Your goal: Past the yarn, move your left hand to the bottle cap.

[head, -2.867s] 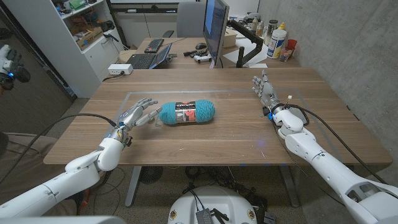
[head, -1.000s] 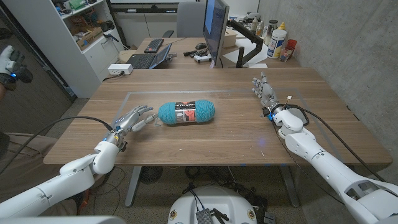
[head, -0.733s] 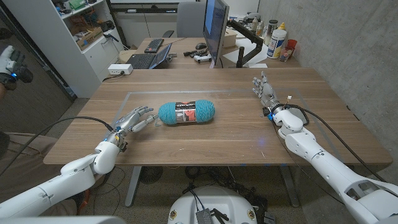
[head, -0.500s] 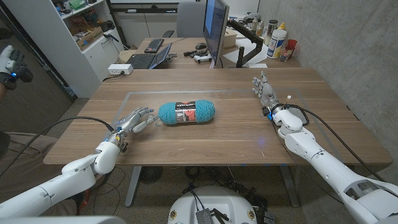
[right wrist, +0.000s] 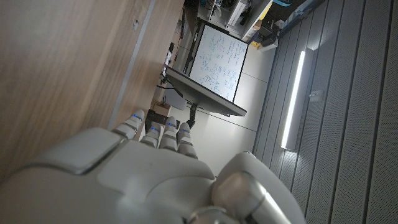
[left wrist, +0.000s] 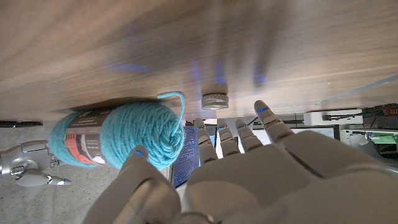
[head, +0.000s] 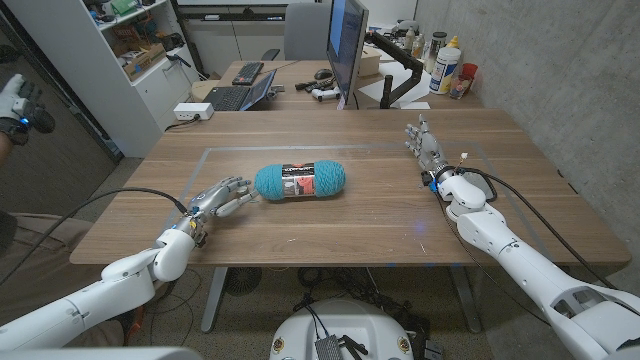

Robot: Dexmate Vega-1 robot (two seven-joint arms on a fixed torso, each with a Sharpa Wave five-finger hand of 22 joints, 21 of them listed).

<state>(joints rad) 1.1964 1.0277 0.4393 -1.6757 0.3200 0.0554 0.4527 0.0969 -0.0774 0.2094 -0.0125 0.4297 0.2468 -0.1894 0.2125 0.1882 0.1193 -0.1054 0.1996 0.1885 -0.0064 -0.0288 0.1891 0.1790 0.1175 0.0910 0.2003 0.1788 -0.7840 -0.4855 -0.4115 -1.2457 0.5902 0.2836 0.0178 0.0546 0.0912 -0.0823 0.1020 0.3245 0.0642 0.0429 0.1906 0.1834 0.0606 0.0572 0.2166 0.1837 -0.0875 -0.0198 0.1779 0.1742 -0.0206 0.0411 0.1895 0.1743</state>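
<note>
The teal skein of yarn with a dark paper label (head: 300, 181) lies in the middle of the head picture, on the wooden table (head: 330, 225). In the left wrist picture the small silver metal bottle cap (left wrist: 215, 101) sits at the centre, just beside the skein's end. I judge that this is why the yarn must be passed.

The left hand (head: 222, 196) is left of the skein, very near it; contact I cannot tell. Its fingers (left wrist: 229, 137) are spread and hold nothing. The right hand (head: 427, 150), upper right, stands with fingers straight and also holds nothing.
</note>
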